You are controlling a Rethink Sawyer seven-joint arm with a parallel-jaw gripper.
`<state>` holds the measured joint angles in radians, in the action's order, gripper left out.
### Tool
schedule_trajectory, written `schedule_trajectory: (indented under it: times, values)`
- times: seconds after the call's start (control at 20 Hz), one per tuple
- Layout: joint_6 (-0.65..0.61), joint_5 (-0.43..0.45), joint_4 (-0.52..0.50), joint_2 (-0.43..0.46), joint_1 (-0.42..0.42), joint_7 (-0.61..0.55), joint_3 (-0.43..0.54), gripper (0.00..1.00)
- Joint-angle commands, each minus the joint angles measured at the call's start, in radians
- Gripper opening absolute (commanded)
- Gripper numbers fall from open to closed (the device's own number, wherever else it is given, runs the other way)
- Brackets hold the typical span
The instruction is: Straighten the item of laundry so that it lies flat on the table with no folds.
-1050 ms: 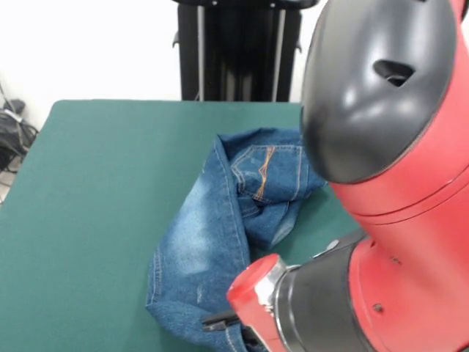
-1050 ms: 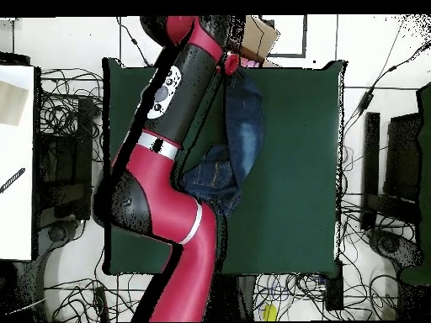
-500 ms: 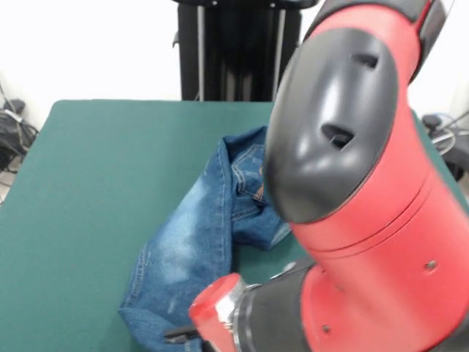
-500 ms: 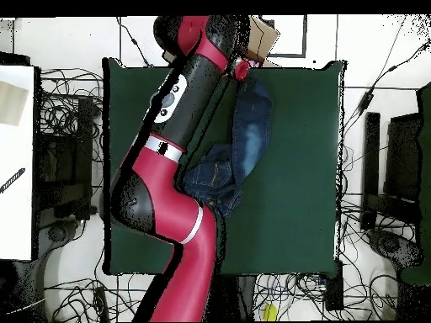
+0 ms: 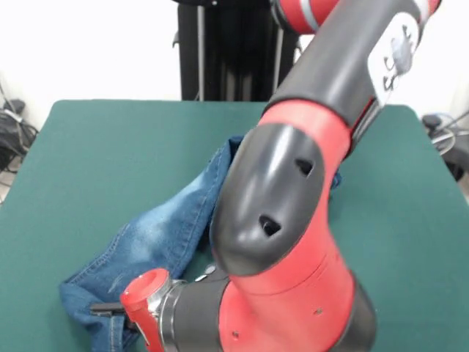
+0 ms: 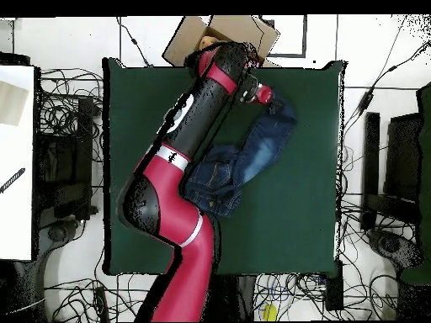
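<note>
- Jeans (image 5: pixel 157 227) of faded blue denim lie on the green table (image 5: pixel 88 161), stretched in a long diagonal band and not flat.
- From the front, one leg runs from the middle of the table down toward the near left corner, and its end is bunched in folds beside the arm's red wrist (image 5: pixel 146 297).
- From overhead, the waist part sits crumpled near the table's middle, partly under the arm (image 6: pixel 181 143), while the leg reaches up and to the right toward the far edge.
- Sawyer's red and black arm fills much of the front view and hides the waist end of the jeans.
- Its gripper (image 6: pixel 266 96) is at the far tip of the leg in the overhead view; a thin dark piece shows at the wrist in the front view, touching the denim.
- The claw is clamped on the cloth.
- Cardboard box (image 6: pixel 220 34) sits beyond the table's far edge.
</note>
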<state>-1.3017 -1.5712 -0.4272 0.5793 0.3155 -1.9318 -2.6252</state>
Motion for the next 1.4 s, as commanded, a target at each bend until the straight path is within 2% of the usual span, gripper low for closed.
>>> schedule_trajectory:
  times: [0.05, 0.2, 0.5, 1.05, 1.4]
  values:
    - [-0.079, -0.018, 0.101, 0.029, 0.012, -0.388, -0.209, 0.0]
    - [-0.15, -0.068, 0.108, 0.023, 0.004, -0.403, -0.319, 0.0]
    - [-0.201, -0.105, 0.09, 0.036, -0.013, -0.445, -0.426, 0.0]
    - [-0.319, -0.055, 0.114, 0.033, -0.039, -0.524, -0.429, 0.0]
    - [-0.359, -0.053, 0.123, 0.028, -0.041, -0.521, -0.43, 0.0]
